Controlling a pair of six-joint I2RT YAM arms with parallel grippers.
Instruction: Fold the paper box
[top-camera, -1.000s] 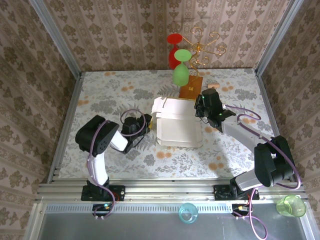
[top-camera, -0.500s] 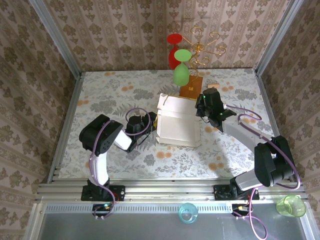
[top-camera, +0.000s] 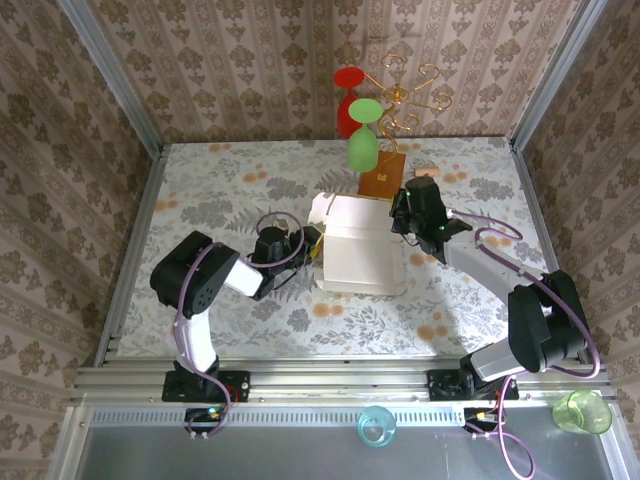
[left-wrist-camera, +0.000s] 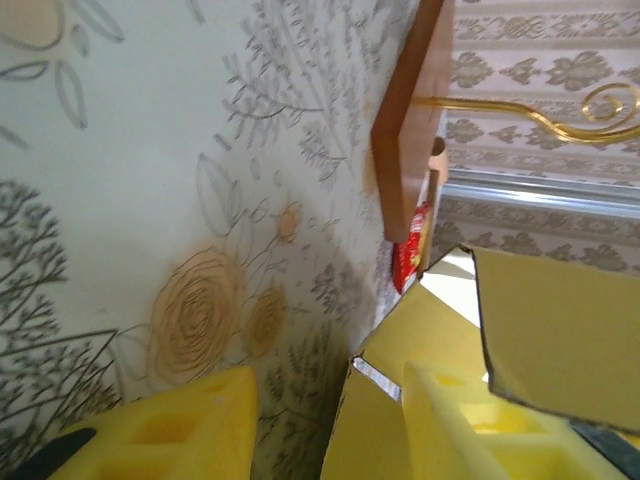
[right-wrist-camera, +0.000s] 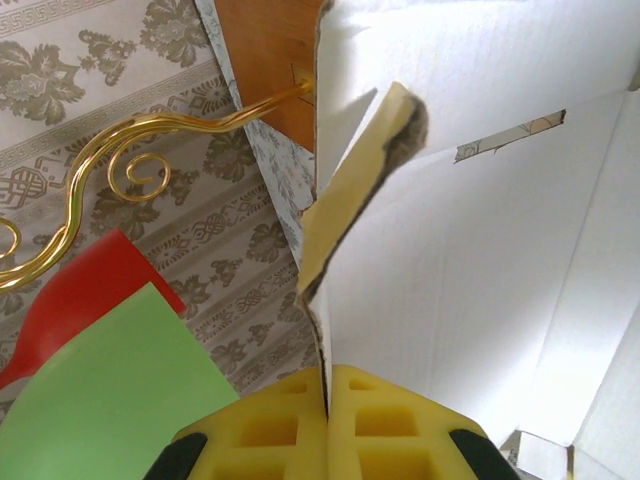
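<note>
**Paper box** (top-camera: 355, 255): at the middle of the floral table (top-camera: 210, 190), partly raised, white inner face up, lying between the two arms.

**Right gripper** (right-wrist-camera: 327, 395): the pads are pressed together on the thin edge of a wall at the box's far right corner. In the wrist view a mustard flap (right-wrist-camera: 350, 210) rises just above the pinch, and the white interior spreads to its right.

**Left gripper** (left-wrist-camera: 325, 425): the fingers are parted, low at the box's left side. The edge of a mustard wall stands in the gap — close beside one finger (left-wrist-camera: 480, 430), well clear of the other — so nothing is clamped.

**Just behind the box:** a wooden block (top-camera: 381, 180) carries a gold wire stand (top-camera: 408, 95), with a green glass (top-camera: 362, 148) and a red glass (top-camera: 349, 78) hanging from it. A small red packet (left-wrist-camera: 411, 250) lies at the block's foot.
</note>
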